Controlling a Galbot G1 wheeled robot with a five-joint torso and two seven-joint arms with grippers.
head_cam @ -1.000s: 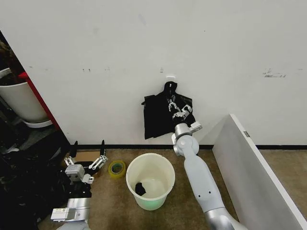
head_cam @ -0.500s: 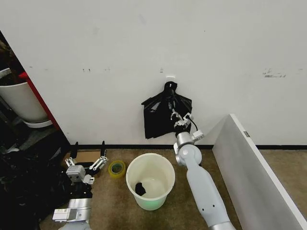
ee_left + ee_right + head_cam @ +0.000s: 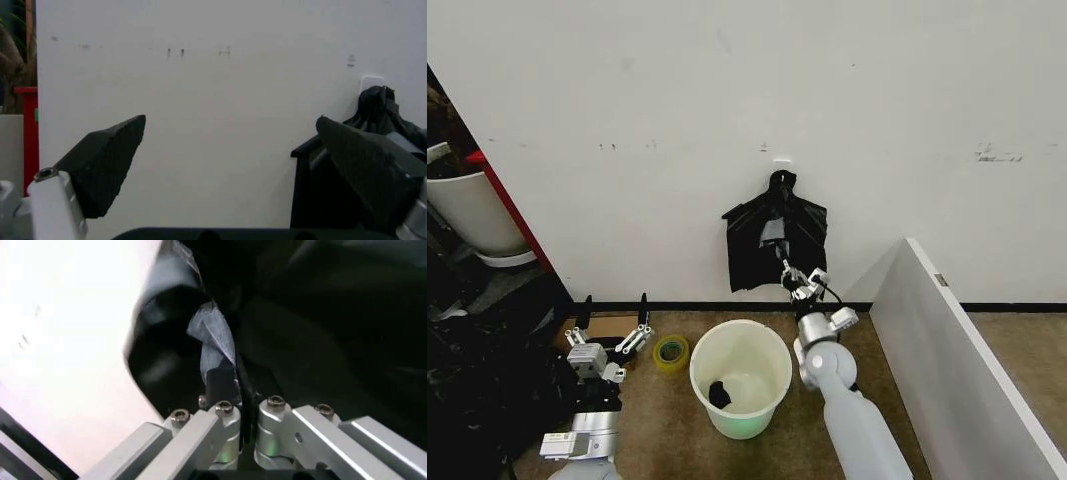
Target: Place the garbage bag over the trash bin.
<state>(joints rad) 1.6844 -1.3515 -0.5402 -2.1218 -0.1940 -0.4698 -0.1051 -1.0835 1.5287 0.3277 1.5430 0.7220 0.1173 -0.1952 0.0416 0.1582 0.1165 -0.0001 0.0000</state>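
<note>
Hanging from a small white hook (image 3: 782, 158) on the wall (image 3: 727, 90), the bunch of black bags (image 3: 774, 240) spread down toward the dark baseboard. The right gripper (image 3: 793, 281) reached up to the bunch's lower edge, its arm rising from the floor just right of the bin (image 3: 740, 376). From the right wrist view, the gripper's (image 3: 241, 390) fingers (image 3: 223, 412) stood pressed nearly together with a fold of glossy black plastic (image 3: 220, 340) pinched between them; whether that fold was a single bag or part of the whole bunch could not be told.

The bin stood on the brown floor (image 3: 657, 420) below the bunch, open and unlined, cream-white with a greenish glow at its base. A small black scrap (image 3: 719, 393) lay inside it. A roll of tape (image 3: 670, 350) lay on the floor just left of the bin.

The left gripper (image 3: 611, 322) hung low at the left, well apart from the bin, its two dark fingers (image 3: 107, 162) spread wide and holding nothing. A white pot with a red part (image 3: 472, 205) stood at the far left, and a white panel (image 3: 957, 370) leaned on the right.
</note>
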